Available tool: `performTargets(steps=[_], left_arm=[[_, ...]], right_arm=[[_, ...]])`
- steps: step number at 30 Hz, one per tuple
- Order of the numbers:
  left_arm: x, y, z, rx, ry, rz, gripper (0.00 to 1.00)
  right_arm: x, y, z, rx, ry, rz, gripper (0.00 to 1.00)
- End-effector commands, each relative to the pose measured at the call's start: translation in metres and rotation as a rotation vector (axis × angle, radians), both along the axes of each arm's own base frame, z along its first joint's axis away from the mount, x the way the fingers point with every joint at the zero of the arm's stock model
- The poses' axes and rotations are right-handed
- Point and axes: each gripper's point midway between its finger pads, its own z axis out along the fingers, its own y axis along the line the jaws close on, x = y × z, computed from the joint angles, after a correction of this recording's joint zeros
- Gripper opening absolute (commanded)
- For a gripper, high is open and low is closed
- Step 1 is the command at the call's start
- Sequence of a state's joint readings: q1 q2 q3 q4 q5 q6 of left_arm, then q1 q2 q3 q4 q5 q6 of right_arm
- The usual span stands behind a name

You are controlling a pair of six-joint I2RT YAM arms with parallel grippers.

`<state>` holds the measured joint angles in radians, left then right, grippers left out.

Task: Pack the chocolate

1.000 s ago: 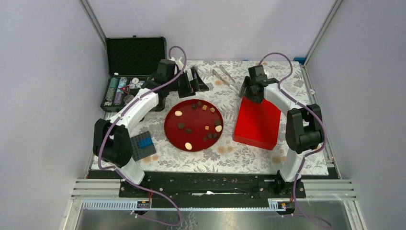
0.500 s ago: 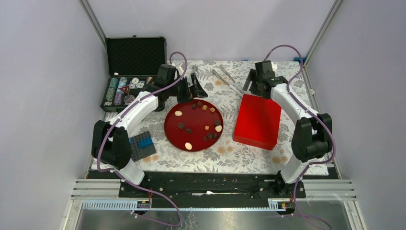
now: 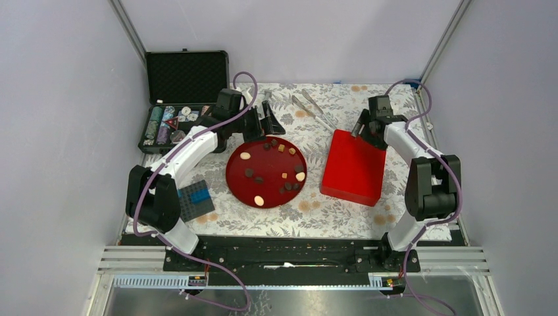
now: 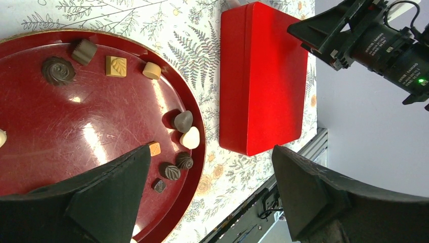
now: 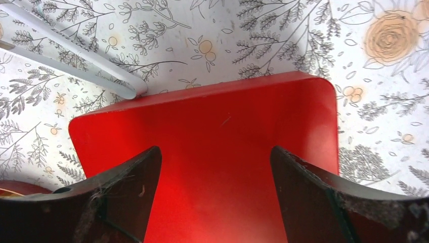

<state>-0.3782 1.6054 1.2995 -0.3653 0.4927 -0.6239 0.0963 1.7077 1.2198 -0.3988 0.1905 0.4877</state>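
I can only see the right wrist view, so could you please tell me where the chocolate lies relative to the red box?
Observer: The chocolate is scattered on a round red plate, to the left of the red box.
Operator: Thank you. Is the left gripper holding any?
Observer: No, the left gripper is open and empty, near the plate's far rim.
Operator: Is anything else over there?
Observer: An open case of poker chips sits at the far left.
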Motion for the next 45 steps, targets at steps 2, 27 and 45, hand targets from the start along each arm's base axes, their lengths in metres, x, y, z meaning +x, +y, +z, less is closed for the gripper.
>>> performTargets(steps=[2,27,45], left_arm=[[0.004,-0.001,0.019,-0.020,-0.073,-0.006,0.96],[0.003,0.012,0.030,0.010,-0.112,0.065,0.96],[0.001,0.017,0.051,0.010,-0.159,0.084,0.97]], right_arm=[[0.012,-0.012,0.083,-0.067,-0.169,-0.006,0.87],[0.037,0.053,0.035,-0.178,-0.010,0.140,0.87],[-0.018,0.007,0.006,-0.086,0.069,0.052,0.90]])
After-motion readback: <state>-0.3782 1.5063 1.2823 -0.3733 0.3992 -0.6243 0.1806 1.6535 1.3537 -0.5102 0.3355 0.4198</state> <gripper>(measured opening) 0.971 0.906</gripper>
